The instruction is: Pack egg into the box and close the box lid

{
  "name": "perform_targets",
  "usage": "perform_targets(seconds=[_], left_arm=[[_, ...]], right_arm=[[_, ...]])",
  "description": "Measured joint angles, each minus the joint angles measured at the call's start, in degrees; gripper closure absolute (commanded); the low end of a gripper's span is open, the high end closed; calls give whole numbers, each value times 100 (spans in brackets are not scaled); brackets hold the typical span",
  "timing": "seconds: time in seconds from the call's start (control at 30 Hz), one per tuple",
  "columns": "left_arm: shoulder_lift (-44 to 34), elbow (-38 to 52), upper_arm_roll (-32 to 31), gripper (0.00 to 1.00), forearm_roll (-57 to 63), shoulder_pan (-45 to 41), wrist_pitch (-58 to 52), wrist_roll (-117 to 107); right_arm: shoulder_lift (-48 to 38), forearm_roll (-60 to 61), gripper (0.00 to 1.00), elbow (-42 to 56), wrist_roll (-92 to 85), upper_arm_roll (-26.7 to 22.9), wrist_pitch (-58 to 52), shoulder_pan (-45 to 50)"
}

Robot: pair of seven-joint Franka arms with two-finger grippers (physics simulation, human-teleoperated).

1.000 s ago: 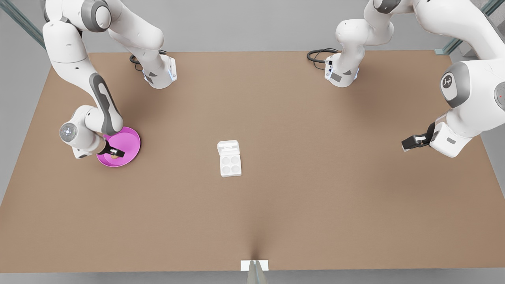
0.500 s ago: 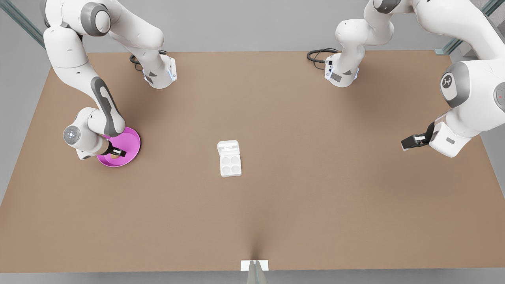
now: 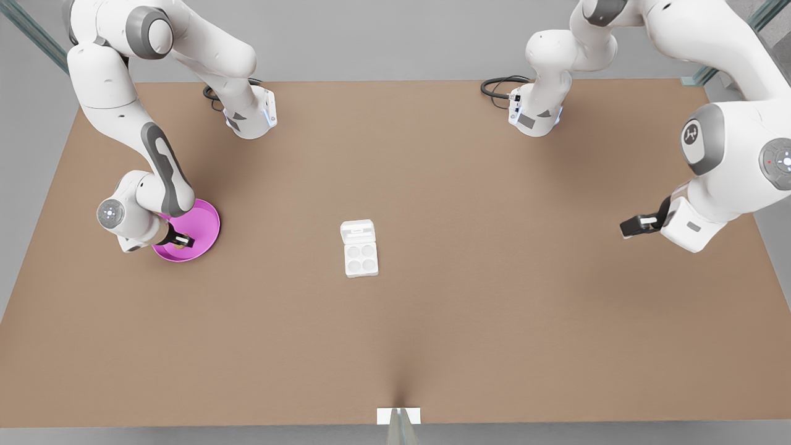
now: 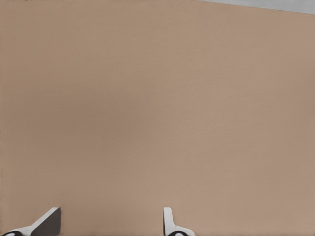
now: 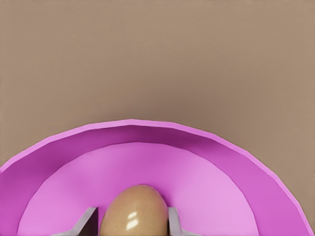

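My right gripper (image 5: 132, 223) has its fingers grasping the egg (image 5: 134, 211) on the pink plate (image 5: 236, 162); the smooth shell could slip. My left gripper (image 4: 110, 221) waits over the counter (image 4: 157, 108), fingers released.

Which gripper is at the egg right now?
The right gripper, over the pink plate at the front view's left, fingers flanking the egg. The left gripper waits open over bare table, far from the box.
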Motion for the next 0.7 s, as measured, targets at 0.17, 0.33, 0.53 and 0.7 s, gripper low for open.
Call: perform_targets(seconds=[0.17, 0.33, 0.53, 0.7], left_arm=[[9, -10, -4, 0, 32, -10, -72, 1], [9, -9, -4, 0, 40, -10, -92, 5], [-9, -9, -4, 0, 43, -18, -109, -4], [-27, -4, -48, 0, 41, -24, -127, -30]], right_arm=[[-9, 5, 49, 48, -99, 0, -25, -35], [39, 19, 46, 79, -114, 1, -15, -46], [-6, 0, 45, 79, -136, 0, -34, -50], [-428, 51, 45, 168, -63, 73, -419, 88]])
